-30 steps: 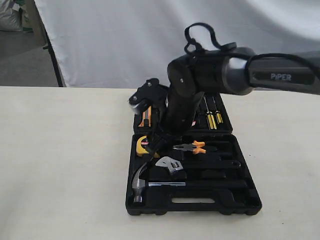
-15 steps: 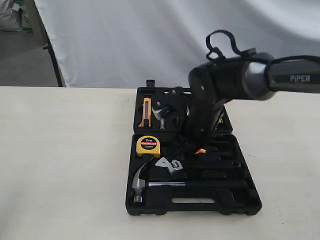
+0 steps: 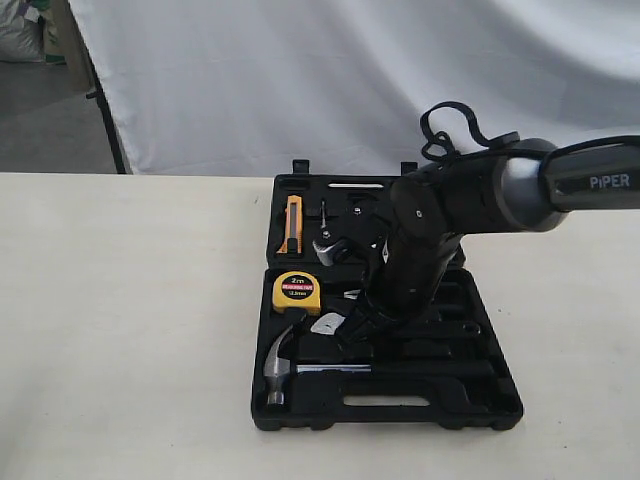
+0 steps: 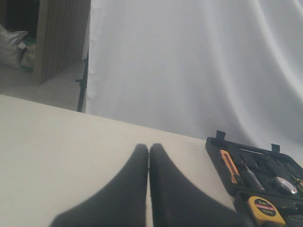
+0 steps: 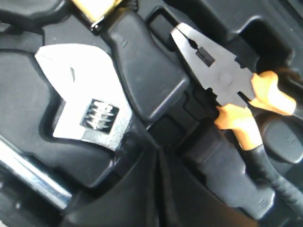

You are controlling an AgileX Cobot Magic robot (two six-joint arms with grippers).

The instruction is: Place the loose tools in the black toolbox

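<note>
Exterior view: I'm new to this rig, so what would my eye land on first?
The open black toolbox lies on the table, with the right arm bent down over its middle. The right gripper is shut beside the silver wrench head, orange-handled pliers nearby. The yellow tape measure stands out left of the arm.

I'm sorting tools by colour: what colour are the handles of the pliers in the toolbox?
Orange handles on the pliers, clearest in the right wrist view.

Exterior view: elevated, facing black toolbox (image 3: 385, 418). Left wrist: looking across table (image 4: 57, 142), sharing toolbox corner (yellow tape measure (image 4: 262, 209) included). Right wrist: close above wrench (image 5: 85, 113).
</note>
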